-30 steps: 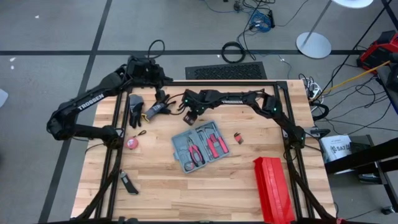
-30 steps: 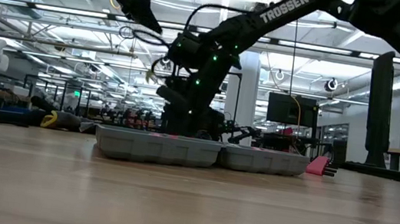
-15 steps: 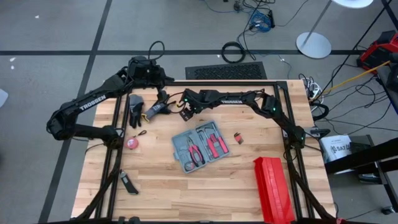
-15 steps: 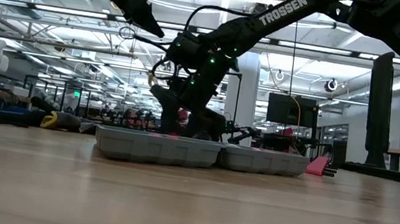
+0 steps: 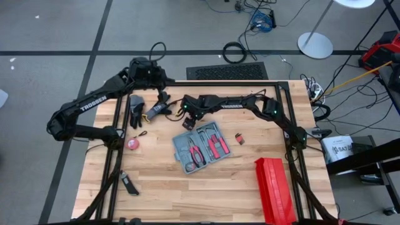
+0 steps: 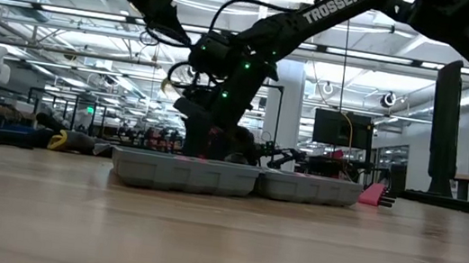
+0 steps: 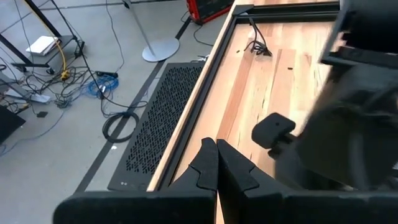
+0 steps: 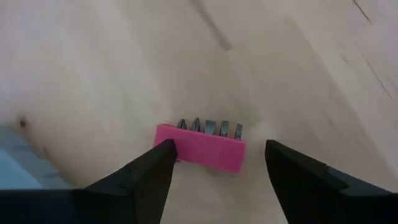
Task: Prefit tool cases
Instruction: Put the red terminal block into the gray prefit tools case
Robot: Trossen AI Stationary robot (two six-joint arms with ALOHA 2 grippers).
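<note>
The open tool case (image 5: 201, 147) lies flat near the middle of the tabletop (image 5: 162, 187), with pliers and red-handled tools in its slots. The right gripper (image 8: 214, 165) is low over the tabletop just beyond the case's far-left corner; its jaws stand wide, straddling a pink bit holder (image 8: 200, 147) without gripping it. The left gripper (image 7: 216, 167) hangs above the far edge, jaws closed and empty.

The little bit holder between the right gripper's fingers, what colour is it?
Pink, with metal bits along one edge; the bit holder shows best in the right wrist view.
</note>
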